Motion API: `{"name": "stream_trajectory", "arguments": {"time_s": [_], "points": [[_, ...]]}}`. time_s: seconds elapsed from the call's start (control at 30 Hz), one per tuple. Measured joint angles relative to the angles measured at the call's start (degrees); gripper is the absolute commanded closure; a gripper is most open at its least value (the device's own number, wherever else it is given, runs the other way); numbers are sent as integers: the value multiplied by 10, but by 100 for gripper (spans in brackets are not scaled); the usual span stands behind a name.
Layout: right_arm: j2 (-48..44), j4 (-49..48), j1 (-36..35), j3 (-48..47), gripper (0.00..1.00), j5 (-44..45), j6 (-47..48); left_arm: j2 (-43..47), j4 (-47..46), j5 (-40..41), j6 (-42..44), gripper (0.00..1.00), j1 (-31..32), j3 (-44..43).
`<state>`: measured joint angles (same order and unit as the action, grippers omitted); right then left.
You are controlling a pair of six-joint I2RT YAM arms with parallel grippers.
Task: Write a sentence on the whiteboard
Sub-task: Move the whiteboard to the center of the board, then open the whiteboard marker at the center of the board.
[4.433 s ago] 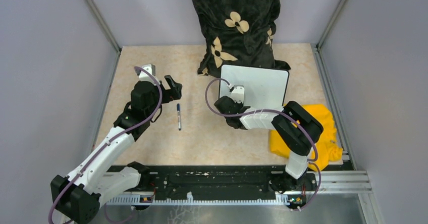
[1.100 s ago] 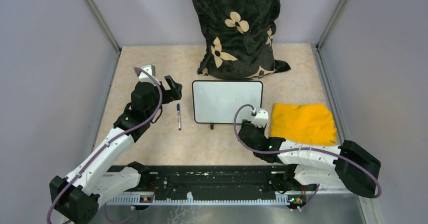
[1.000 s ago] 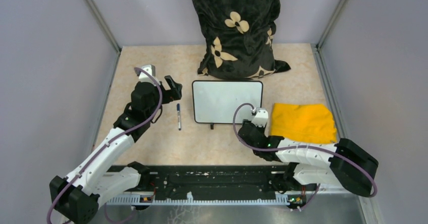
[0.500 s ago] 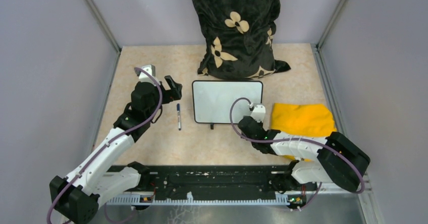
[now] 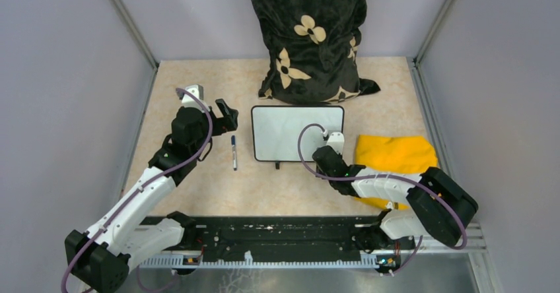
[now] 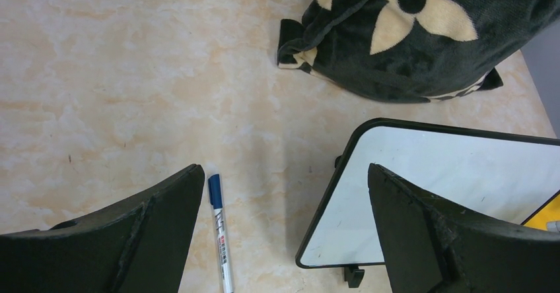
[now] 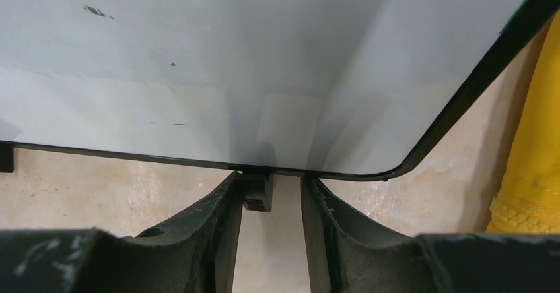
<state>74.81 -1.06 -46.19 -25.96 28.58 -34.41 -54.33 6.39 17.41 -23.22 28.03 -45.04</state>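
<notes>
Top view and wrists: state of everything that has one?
whiteboard: lying flat, blank, no writing yet.
marker: capped, lying loose left of the whiteboard.
left claw: wide open, empty.
right claw: narrowly open, astride the whiteboard's foot.
yellow cloth: folded, right of the whiteboard.

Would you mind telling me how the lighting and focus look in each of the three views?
Top external view: soft, even light, sharp, no glare on the whiteboard. Left wrist view: table sharp, the left gripper dark and featureless up close. Right wrist view: board greyish, shadowed just above the right gripper, whose fingers look slightly soft.
</notes>
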Motion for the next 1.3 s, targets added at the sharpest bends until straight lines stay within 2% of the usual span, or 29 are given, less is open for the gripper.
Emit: {"name": "stream_trajectory", "arguments": {"time_s": [0.4, 0.63, 0.8, 0.97, 1.1, 1.3], "points": [[1, -29, 30, 0, 63, -9, 53, 0, 0, 5, 4, 1, 0, 0], [-7, -32, 30, 0, 46, -50, 65, 0, 0, 5, 4, 1, 0, 0], [-85, 1, 30, 0, 41, -83, 62, 0, 0, 7, 5, 1, 0, 0], [-216, 66, 30, 0, 40, -98, 58, -9, -1, 17, 5, 1, 0, 1], [-303, 125, 31, 0, 34, -92, 45, -18, -9, 26, 1, 1, 0, 15], [-395, 187, 31, 0, 8, -29, -40, -58, -6, 37, 1, 1, 0, 25]]}}
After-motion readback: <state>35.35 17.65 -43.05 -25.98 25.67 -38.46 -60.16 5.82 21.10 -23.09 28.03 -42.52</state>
